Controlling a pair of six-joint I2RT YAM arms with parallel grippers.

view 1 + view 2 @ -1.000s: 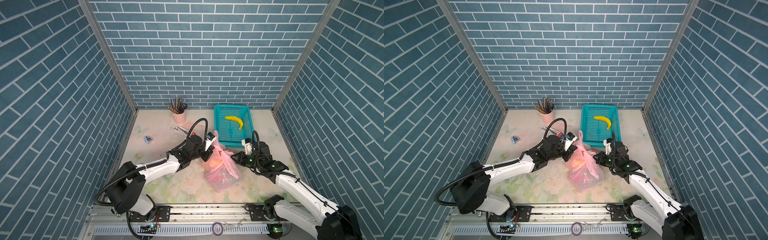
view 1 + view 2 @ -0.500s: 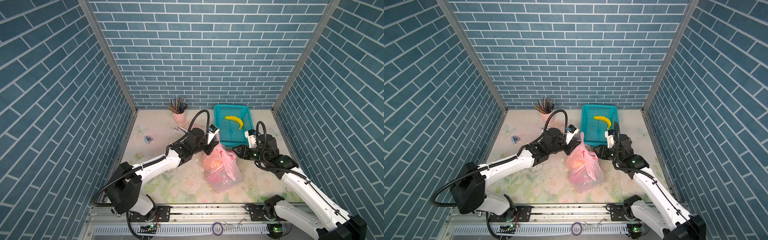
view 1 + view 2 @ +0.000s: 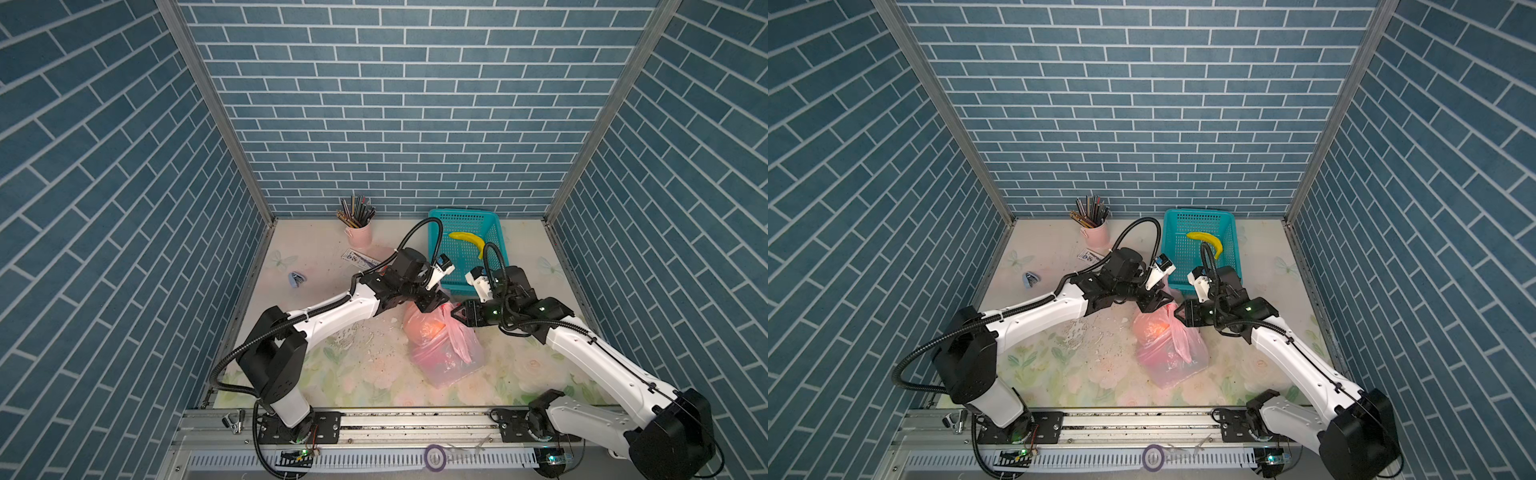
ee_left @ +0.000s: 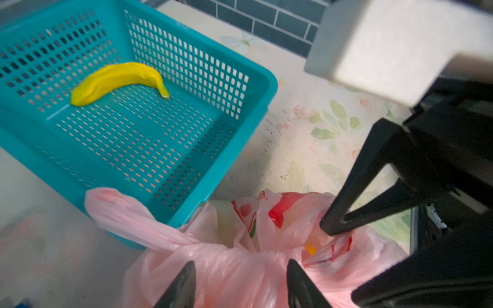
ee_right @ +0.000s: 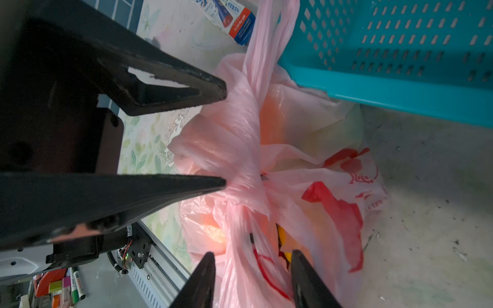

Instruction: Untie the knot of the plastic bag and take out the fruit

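Left gripper (image 4: 241, 269) and right gripper (image 5: 252, 258) both have jaws apart, tips straddling the bunched top of the plastic bag (image 3: 442, 353) from either side. Bag sits mid-table, fruit (image 3: 429, 328) inside, against the teal basket's (image 3: 461, 211) near edge.

I can read nothing: the lettering on the small packet (image 5: 226, 18) and the red print on the plastic bag (image 5: 293, 160) are blurred

The fruit (image 5: 266, 125) shows only as orange and yellow smudges through the plastic bag (image 3: 440, 357) — kinds and count cannot be told. The left end effector (image 4: 240, 264) and right end effector (image 5: 253, 253) are cut off by their wrist views' edges — only the tips show.
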